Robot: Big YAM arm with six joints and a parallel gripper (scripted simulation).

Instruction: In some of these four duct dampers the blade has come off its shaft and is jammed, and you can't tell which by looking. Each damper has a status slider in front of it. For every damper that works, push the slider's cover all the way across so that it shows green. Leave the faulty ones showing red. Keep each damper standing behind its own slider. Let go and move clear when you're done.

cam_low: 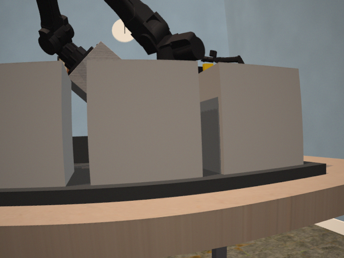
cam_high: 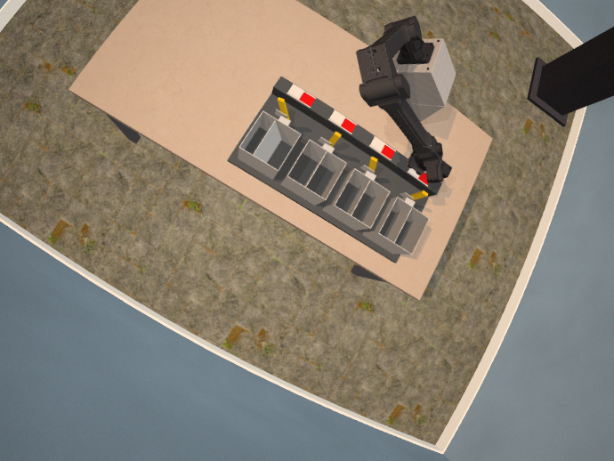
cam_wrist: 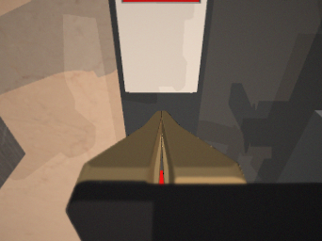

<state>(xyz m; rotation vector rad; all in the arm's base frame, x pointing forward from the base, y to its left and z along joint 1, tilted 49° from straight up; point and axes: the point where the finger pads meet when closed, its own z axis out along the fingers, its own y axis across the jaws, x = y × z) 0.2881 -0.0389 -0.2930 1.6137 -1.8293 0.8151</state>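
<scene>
Four grey box dampers (cam_high: 270, 143) (cam_high: 316, 171) (cam_high: 360, 198) (cam_high: 402, 225) stand in a row on a dark base (cam_low: 166, 189). Each has a yellow lever, such as the rightmost one (cam_high: 419, 195) (cam_low: 207, 66). A dark rail in front carries four sliders, and the first three (cam_high: 301, 95) (cam_high: 342, 121) (cam_high: 383, 148) show a white cover beside red. My gripper (cam_high: 429, 173) (cam_wrist: 161, 119) is shut and empty, low over the rightmost slider. Its tip points at the near edge of that slider's white cover (cam_wrist: 160, 50) (cam_high: 412, 172). Red (cam_wrist: 161, 177) shows under the fingers.
The arm's grey mounting block is up in the air, clear of the tan table (cam_high: 173, 74) behind the rail. A black post (cam_high: 569, 84) stands off the table at the right. The table edge lies nearer the camera than the dampers in the exterior view.
</scene>
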